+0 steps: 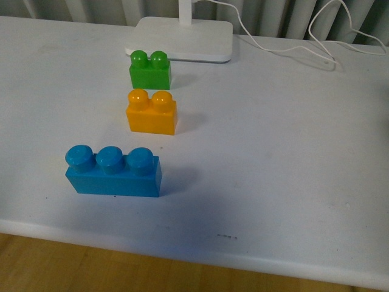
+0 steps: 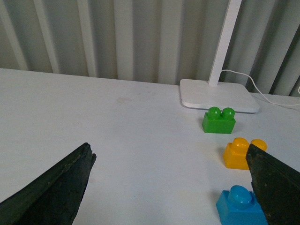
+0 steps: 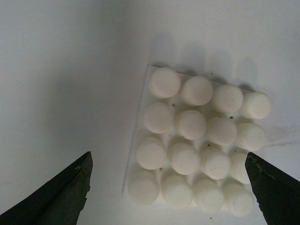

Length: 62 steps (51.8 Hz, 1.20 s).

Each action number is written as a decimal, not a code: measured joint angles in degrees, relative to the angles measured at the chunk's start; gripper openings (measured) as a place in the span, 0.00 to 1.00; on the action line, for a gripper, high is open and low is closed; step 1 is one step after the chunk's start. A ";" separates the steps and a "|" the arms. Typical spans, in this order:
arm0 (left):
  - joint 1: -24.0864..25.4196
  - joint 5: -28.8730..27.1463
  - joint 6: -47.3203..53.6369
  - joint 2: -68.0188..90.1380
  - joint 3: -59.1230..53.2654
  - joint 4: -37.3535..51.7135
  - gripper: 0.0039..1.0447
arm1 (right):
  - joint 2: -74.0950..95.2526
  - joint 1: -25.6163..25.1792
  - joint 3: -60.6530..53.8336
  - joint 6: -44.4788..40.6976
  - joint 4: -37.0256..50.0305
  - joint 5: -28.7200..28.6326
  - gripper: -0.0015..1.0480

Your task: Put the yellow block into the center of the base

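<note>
Yellow-orange, two studs up: the yellow block point(image 1: 152, 112) stands upright on the white table point(image 1: 285, 158), with nothing touching it. Just behind it, toward the lamp foot point(image 1: 181, 39), is the green brick point(image 1: 150, 70). Nearer my body and a little left is the blue three-stud brick point(image 1: 114, 171). The three form a rough row, each apart from the next. A white cable point(image 1: 285, 48) trails across the far right of the table.

My left gripper point(image 2: 169, 152): jaws wide apart, holding nothing, above bare table. Its camera sees all three bricks ahead; one dark finger point(image 2: 274, 187) overlaps the yellow and blue ones in view.

My right gripper point(image 3: 168, 159): jaws wide apart, empty, looking down at a slant on the base point(image 3: 201, 140). It lies flat on the table, all sixteen studs bare, closer to one finger than the other. Where it sits relative to the bricks I cannot tell.
</note>
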 joint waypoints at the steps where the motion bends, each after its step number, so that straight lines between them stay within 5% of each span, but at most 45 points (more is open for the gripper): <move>1: 0.00 0.00 0.00 0.00 0.00 0.00 0.94 | 0.96 -0.50 0.63 -0.24 -0.04 0.44 0.91; 32: 0.00 0.00 -0.02 0.00 0.00 0.00 0.94 | 11.39 -10.25 9.75 -0.37 -7.28 -2.03 0.91; 62: 0.00 0.00 0.00 0.00 0.00 0.00 0.94 | 16.46 -10.47 11.08 2.75 -7.76 -5.16 0.91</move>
